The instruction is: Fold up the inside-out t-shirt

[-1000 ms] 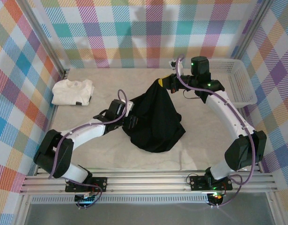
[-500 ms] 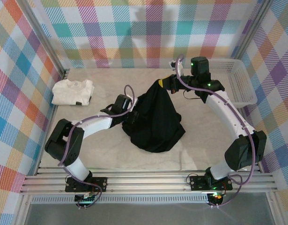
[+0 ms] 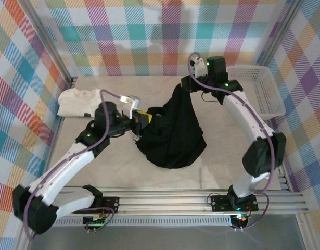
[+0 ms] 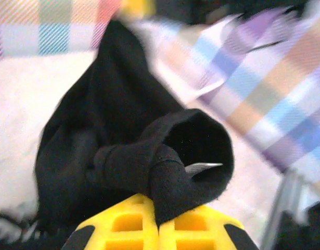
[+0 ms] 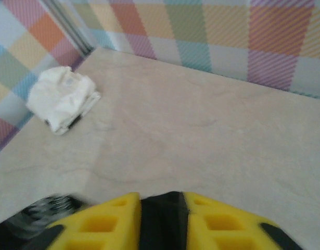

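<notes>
1. Left gripper (image 4: pixel 158 221): fingers pressed together, pinching a fold of the inside-out t-shirt (image 3: pixel 173 138).
2. Right gripper (image 5: pixel 162 211): fingers narrowly apart, black cloth held between them.
3. The shirt hangs lengthwise from the right fingers. Its bulk sags onto the table (image 3: pixel 149 179) beside the left fingers.

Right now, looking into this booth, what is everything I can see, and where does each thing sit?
black t-shirt: one, black, mid-table, bunched, lifted at two spots
white folded garment: one, white, far left corner of the table
basket: one, white, far right edge
table: one, pale beige, under it all
walls: multicoloured plaid, left, back and right
left gripper: one, yellow fingers, shut on the t-shirt's left edge
right gripper: one, yellow fingers, pinching the t-shirt's far end
</notes>
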You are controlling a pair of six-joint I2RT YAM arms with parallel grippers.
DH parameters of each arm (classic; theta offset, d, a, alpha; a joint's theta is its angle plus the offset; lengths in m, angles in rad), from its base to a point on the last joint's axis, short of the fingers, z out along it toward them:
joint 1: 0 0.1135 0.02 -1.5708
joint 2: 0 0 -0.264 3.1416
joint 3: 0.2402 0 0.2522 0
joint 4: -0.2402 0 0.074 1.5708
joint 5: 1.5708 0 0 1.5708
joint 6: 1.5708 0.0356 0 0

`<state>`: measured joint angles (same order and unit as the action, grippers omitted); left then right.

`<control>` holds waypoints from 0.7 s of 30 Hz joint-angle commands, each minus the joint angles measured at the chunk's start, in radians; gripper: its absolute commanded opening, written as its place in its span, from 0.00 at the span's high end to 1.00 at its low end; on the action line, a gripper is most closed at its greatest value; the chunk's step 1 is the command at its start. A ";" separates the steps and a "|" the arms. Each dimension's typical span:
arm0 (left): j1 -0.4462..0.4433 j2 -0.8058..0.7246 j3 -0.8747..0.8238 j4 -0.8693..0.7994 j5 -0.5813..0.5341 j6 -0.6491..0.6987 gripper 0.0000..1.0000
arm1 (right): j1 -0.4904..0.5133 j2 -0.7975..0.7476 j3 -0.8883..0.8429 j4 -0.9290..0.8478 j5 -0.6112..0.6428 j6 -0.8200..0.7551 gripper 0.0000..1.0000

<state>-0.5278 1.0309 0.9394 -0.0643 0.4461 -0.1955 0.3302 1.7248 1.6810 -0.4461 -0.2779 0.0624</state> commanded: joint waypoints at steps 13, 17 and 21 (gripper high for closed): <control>0.006 -0.068 0.104 -0.032 -0.028 -0.218 1.00 | 0.354 -0.692 -0.861 0.254 0.008 0.079 0.41; 0.006 -0.061 0.104 -0.029 -0.027 -0.230 1.00 | 0.481 -0.629 -0.950 0.402 0.087 0.063 0.29; 0.006 -0.061 0.107 -0.034 -0.033 -0.238 1.00 | 0.512 -0.487 -0.943 0.532 0.124 0.051 0.26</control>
<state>-0.5278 0.9752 1.0004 -0.1234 0.4248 -0.4118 0.8314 1.1835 0.7345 -0.0895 -0.2001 0.1192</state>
